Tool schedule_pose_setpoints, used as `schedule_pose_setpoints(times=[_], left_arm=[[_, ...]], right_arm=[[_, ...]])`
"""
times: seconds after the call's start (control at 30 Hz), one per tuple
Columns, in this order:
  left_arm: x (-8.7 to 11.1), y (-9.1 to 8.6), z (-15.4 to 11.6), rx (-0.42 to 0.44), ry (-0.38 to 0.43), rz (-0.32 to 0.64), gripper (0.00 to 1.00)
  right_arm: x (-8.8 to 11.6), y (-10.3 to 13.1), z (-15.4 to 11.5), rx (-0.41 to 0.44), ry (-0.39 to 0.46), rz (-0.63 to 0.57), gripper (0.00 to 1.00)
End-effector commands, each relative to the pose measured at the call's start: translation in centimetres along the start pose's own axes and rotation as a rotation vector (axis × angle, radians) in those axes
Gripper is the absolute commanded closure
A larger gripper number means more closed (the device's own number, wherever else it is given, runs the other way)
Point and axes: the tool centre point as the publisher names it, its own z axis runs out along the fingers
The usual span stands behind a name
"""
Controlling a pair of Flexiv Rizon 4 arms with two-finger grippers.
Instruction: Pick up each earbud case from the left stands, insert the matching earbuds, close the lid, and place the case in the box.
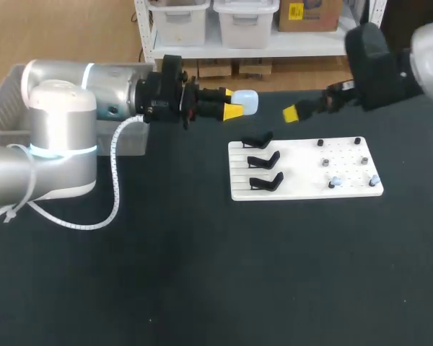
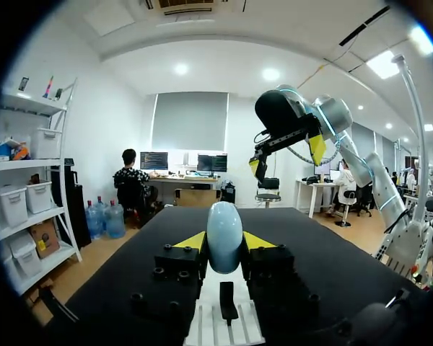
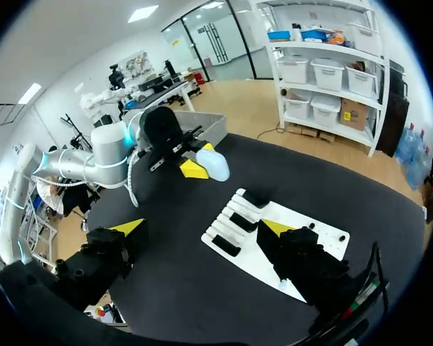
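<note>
The left gripper (image 2: pixel 224 241) is clamped on the earbud case (image 2: pixel 224 223). Both yellow tips press its sides and the rounded top sticks out past them, w/ the case held in the air, clear of the table.

The case looks like pale, glossy hard plastic, so prob. light and stiff but slippery (a pebble shape gives flat pads little to bite on). Too much squeeze could shoot it out fwd. I'd keep the hold low on the body, below any lid seam, so the lid end stays free to open. The seam itself isn't visible from here.

Under and just ahead of the fingers lies the white board (image 1: pixel 346 173), w/ three black stands (image 1: pixel 263 160) on the side nearer the left gripper, all of them bare. Small pale earbuds (image 1: pixel 335 182) sit on pegs at its other end (tiny, likely fiddly to pinch).

Farther ahead, the right gripper (image 3: pixel 202 229) faces the case w/ its fingers spread wide, holding nothing, well apart from it.

The grey box (image 1: pixel 3 101) sits behind the left arm.
</note>
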Motion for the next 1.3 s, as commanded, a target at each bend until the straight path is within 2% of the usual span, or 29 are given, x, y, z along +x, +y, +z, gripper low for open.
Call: schedule_pose_setpoints(times=[0.03, 0.53, 0.9, 1.3], left_arm=[[0.1, -0.1, 0.0, -0.004, -0.003, 0.003, 1.0], [0.1, -0.1, 0.0, -0.004, -0.003, 0.003, 1.0], [0.1, -0.1, 0.0, -0.004, -0.003, 0.003, 1.0], [0.1, -0.1, 0.0, -0.004, -0.003, 0.003, 1.0]], right_arm=[[-1.2, 0.2, 2.2, -0.052, 0.022, -0.003, 0.0], [-2.1, 1.7, 5.4, -0.054, 0.065, -0.025, 0.0], [-2.3, 0.7, 7.6, -0.011, 0.092, 0.01, 0.0], [-2.5, -0.6, 8.5, 0.009, 0.091, 0.048, 0.0]])
